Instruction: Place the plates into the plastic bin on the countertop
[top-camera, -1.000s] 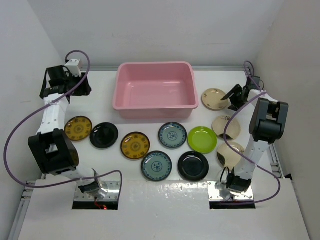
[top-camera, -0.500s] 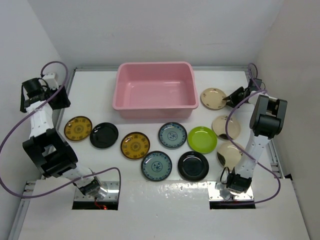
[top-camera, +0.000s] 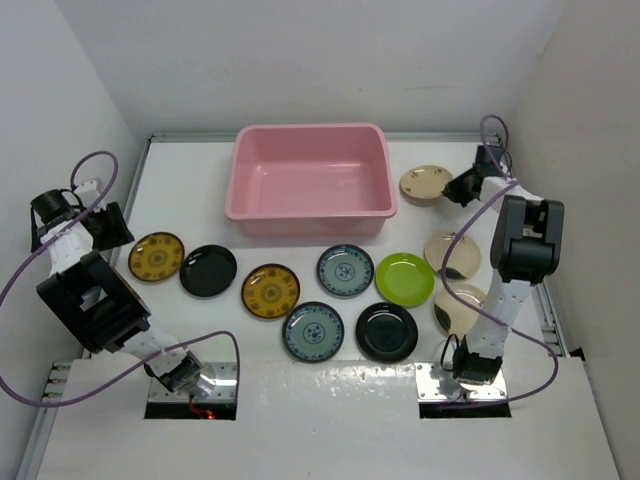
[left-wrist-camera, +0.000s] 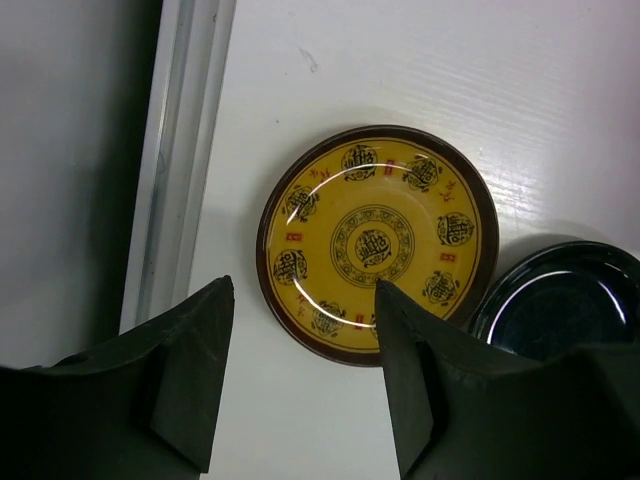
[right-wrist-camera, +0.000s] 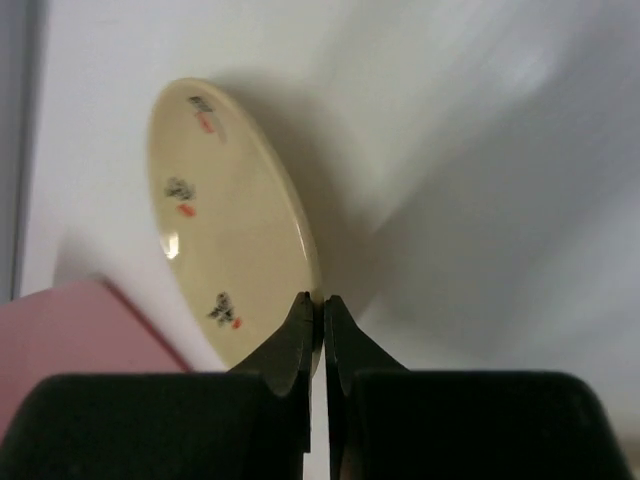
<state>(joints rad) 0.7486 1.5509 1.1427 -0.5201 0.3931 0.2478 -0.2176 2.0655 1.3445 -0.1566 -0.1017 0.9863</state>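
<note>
Plates, ten in all:
- yellow-brown patterned, two: left yellow plate (top-camera: 156, 256), inner yellow plate (top-camera: 270, 291)
- glossy black, two: left black plate (top-camera: 208, 270), right black plate (top-camera: 387, 331)
- blue-grey patterned, two: rear blue plate (top-camera: 345, 270), front blue plate (top-camera: 313, 331)
- lime green, one: green plate (top-camera: 404, 279)
- cream, three: rear cream plate (top-camera: 425, 184), middle cream plate (top-camera: 445, 250), front cream plate (top-camera: 455, 310)

Pink plastic bin (top-camera: 310, 222): one.
White surface (top-camera: 330, 420): one.
Arms, two: left arm (top-camera: 95, 300), right arm (top-camera: 525, 245).
Pincers, two, one per arm: left pincer (left-wrist-camera: 305, 290), right pincer (right-wrist-camera: 317, 305).
</note>
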